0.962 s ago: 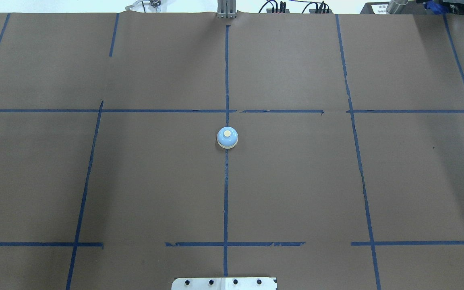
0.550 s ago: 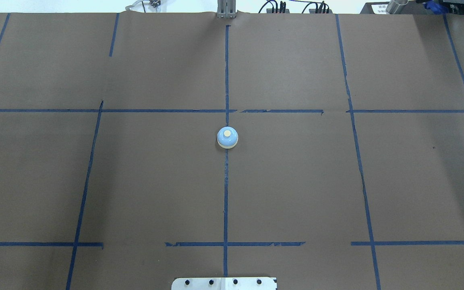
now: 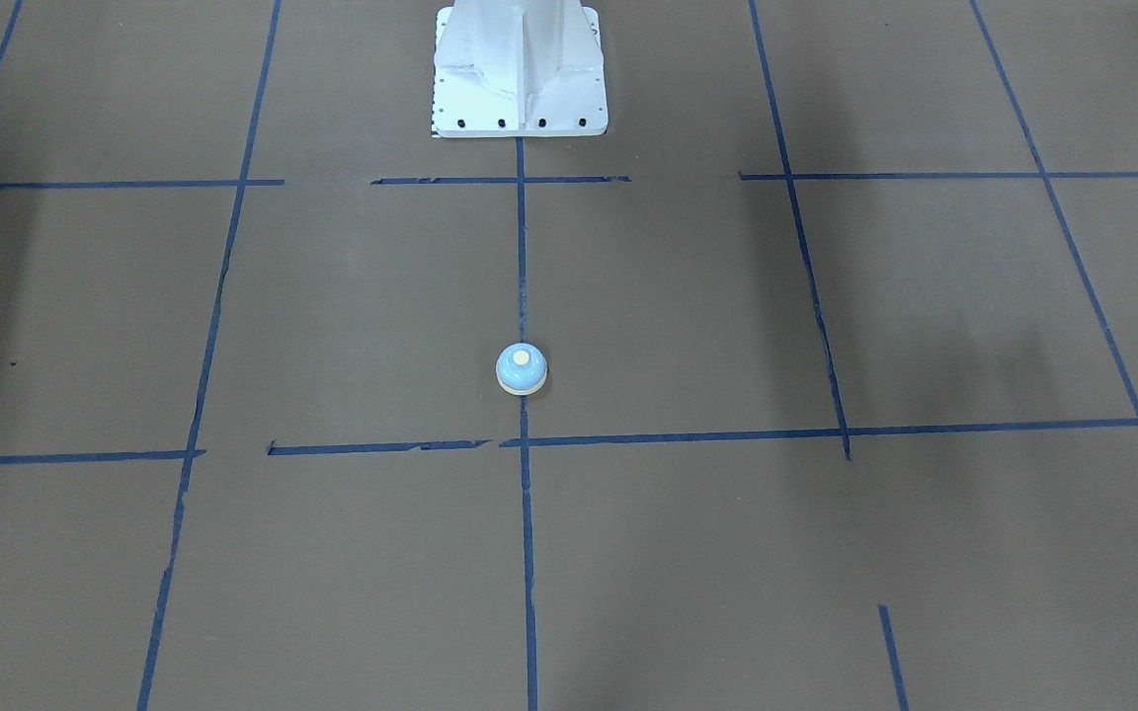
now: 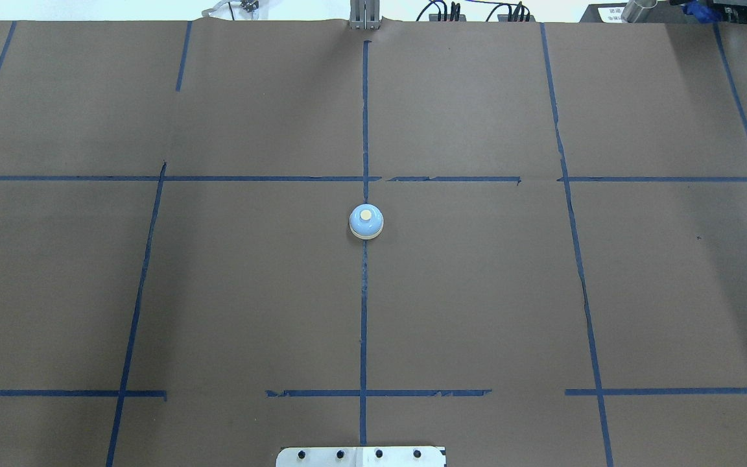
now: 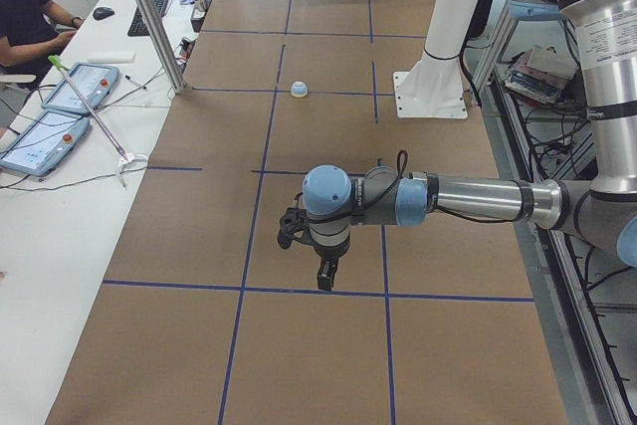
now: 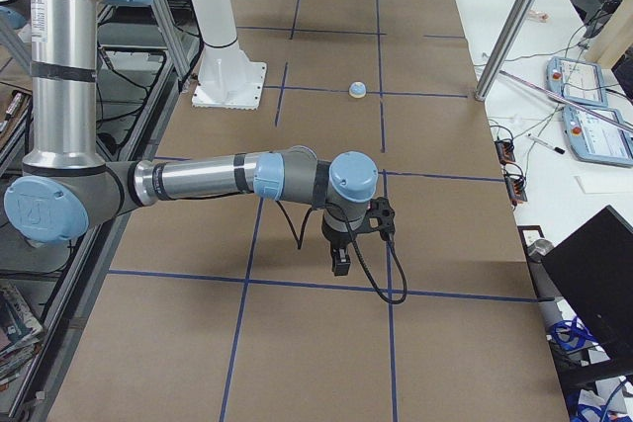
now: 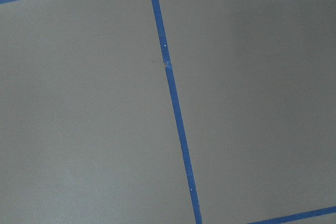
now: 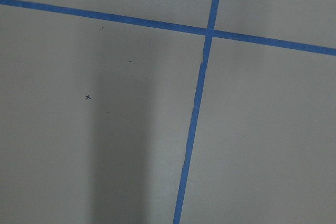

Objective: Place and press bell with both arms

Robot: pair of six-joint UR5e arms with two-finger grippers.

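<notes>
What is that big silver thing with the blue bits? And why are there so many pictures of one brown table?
It is a robot with two arms made of silver tubes and blue joints. Several cameras look at it at once: one from above, one from across the table, one from each end, and one on each wrist.

The end views show the left arm and the right arm reaching out over the table. The left arm's fingers and the right arm's fingers are black, and too small here to tell if they are open.

A little blue bell sits on a blue tape line, in front of the white pedestal. Nothing holds it. The wrist cameras see only brown paper and tape.
</notes>
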